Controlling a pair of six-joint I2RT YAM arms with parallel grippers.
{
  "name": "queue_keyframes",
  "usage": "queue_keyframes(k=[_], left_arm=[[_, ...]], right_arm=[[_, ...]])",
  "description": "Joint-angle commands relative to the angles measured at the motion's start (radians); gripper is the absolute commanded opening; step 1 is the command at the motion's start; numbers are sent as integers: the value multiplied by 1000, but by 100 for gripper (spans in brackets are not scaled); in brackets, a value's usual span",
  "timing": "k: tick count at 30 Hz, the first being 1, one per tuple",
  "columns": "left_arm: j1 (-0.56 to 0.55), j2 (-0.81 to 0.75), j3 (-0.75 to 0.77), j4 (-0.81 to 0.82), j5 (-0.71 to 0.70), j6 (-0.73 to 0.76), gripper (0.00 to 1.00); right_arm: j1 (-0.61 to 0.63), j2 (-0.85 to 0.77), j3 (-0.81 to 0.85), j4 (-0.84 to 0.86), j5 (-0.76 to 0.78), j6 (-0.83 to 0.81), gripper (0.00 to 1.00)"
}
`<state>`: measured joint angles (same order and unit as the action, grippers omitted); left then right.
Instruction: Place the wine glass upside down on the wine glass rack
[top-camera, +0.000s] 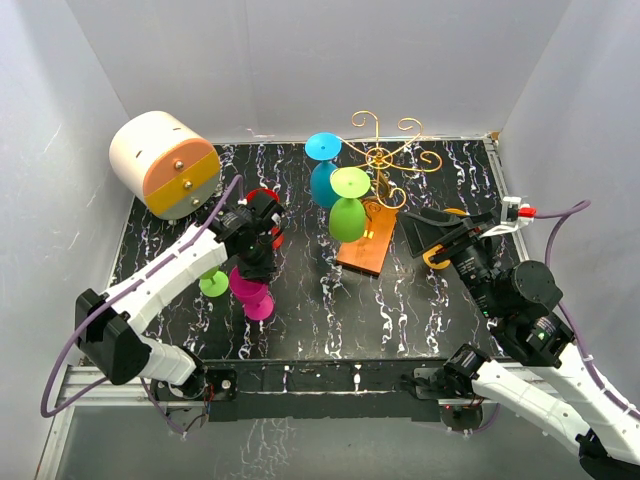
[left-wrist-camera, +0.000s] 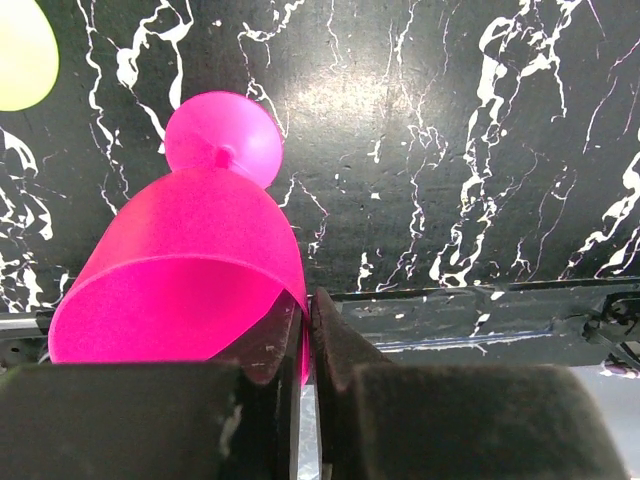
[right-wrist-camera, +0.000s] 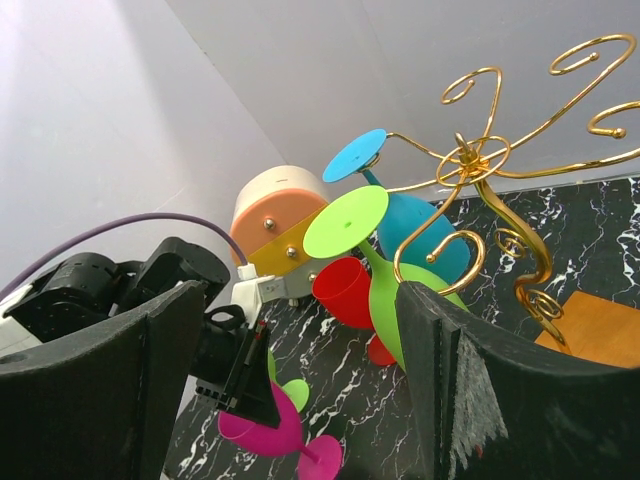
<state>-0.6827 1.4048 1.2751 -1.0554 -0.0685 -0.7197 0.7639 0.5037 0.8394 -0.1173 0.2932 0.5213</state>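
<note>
Black marbled counter (top-camera: 420, 310): lower left of centre, my left tool (left-wrist-camera: 308, 330) is clamped on the rim of the pink wine glass (left-wrist-camera: 190, 270), my right tool (right-wrist-camera: 300, 330) gapes empty, and the gold wine glass rack (top-camera: 381, 158) stands upper centre.

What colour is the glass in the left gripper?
Magenta pink wine glass, clearest in the left wrist view.

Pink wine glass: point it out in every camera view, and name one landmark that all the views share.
Top external: the pink wine glass is left of centre, toward the near edge.
Left wrist: it fills the lower left, its rim pinched in the left gripper and its foot pointing away.
Right wrist: it is at the bottom edge, left of centre.
Shared landmark: the black white-veined tabletop.
</note>
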Motion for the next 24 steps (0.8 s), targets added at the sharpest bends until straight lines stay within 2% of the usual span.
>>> queue_keyframes(k=[1, 4, 9, 13, 20, 24], left_arm=[[3, -32, -21, -4, -28, 9, 0], [3, -59, 2, -25, -39, 9, 0], [3, -85, 153, -81, -48, 18, 0], [3, -127, 275, -105, -3, 38, 0], [3, -181, 476, -98, 70, 78, 0], [3, -208, 577, -66, 46, 111, 0]], right_arm=[[4, 3, 17, 32, -2, -11, 76], [4, 9, 20, 39, -11, -5, 76], [3, 30, 34, 67, -43, -1, 76], [2, 68, 66, 81, -73, 0, 76], [4, 126, 90, 146, -133, 22, 76], [4, 151, 101, 176, -165, 40, 76]])
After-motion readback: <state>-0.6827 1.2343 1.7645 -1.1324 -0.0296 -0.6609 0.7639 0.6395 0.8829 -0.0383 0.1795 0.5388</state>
